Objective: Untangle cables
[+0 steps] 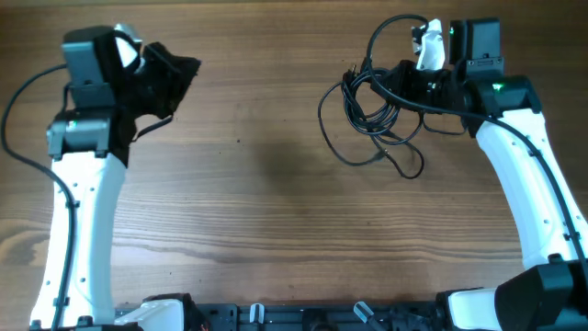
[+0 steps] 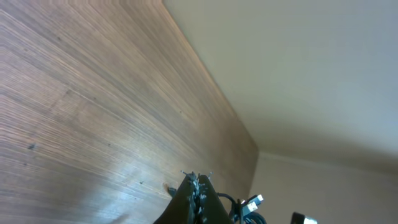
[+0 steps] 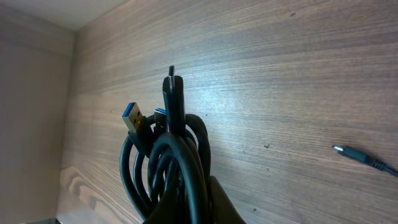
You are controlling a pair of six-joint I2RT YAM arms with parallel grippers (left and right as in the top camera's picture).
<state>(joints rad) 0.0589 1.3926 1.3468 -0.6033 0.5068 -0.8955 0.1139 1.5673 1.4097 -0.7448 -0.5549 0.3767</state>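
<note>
The cables (image 1: 372, 108) form a knotted bundle of black loops at the far right of the desk (image 1: 276, 211), some trailing on the wood, with a blue-tongued plug (image 3: 132, 117) sticking up. The right gripper (image 1: 398, 79) has its jaws pinching the bundle. The left gripper (image 1: 188, 70), well apart, seems to have its jaws pressed together on nothing. Untangling looks barely begun; next, the left should cross over, open and draw one loop free. The desk is brown wood grain, with a plain pale wall (image 2: 311, 74) behind.
</note>
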